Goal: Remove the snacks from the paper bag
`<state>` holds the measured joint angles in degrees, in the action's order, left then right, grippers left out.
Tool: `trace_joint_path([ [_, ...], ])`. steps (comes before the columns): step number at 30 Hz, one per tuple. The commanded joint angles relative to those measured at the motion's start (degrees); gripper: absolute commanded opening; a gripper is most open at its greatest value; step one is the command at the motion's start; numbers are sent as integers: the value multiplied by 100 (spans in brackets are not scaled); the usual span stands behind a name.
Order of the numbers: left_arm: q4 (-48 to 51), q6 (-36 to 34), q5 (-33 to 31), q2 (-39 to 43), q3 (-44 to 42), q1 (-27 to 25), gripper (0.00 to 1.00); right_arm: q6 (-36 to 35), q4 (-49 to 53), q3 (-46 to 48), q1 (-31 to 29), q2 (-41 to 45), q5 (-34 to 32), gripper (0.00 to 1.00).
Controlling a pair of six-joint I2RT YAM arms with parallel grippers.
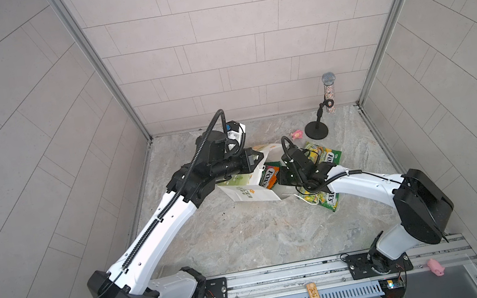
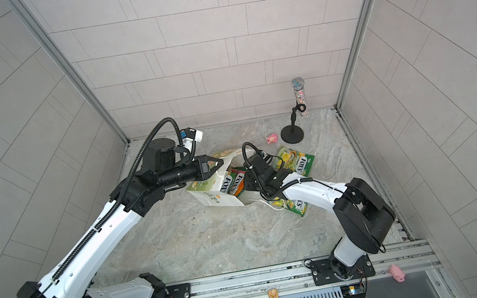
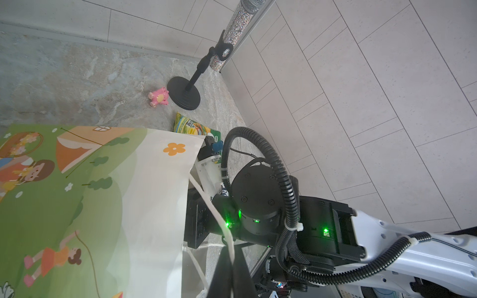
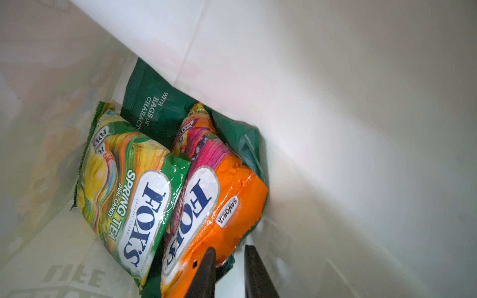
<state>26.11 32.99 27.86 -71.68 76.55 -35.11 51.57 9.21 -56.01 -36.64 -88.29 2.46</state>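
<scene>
Tabletop [image 3: 77,77] packet [image 3: 191,127] shows from left wrist, not right

The right gripper [image 4: 230,248] sits inside the bag [image 1: 251,194], hidden in both top views; its fingers [image 4: 204,273] are cut off by the right wrist view's edge. The dark green packet [image 4: 154,108] lies mostly covered by the yellow-green packet [image 4: 124,180] and orange packet [image 4: 227,196].

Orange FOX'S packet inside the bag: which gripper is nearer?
Right. The right gripper is inside the paper bag, jaws apart at the orange packet's corner. The left gripper is outside, shut on the bag's white handle.
</scene>
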Motion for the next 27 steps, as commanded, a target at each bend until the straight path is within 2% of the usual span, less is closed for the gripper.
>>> trace_joint_path([
  [1, -123, -30, 102, 40, -10, 0, 0, 140, -60, -64, 102, 20, -142, 22],
  [7, -123, -38, 124, 39, -12, -6, 0, 208, -339, -77, 139, -109, 134, 24],
  [14, -121, -25, 163, 22, -17, -11, 0, 266, -587, -111, 137, -284, 399, 33],
  [21, -124, -32, 159, 21, -1, -20, 0, 256, -649, -234, 131, -635, 751, 34],
  [23, -122, -30, 161, 14, -3, -17, 0, 237, -745, -252, 130, -697, 905, 30],
  [27, -115, -39, 141, 11, 5, -22, 0, 142, -875, -235, 130, -571, 1062, 0],
])
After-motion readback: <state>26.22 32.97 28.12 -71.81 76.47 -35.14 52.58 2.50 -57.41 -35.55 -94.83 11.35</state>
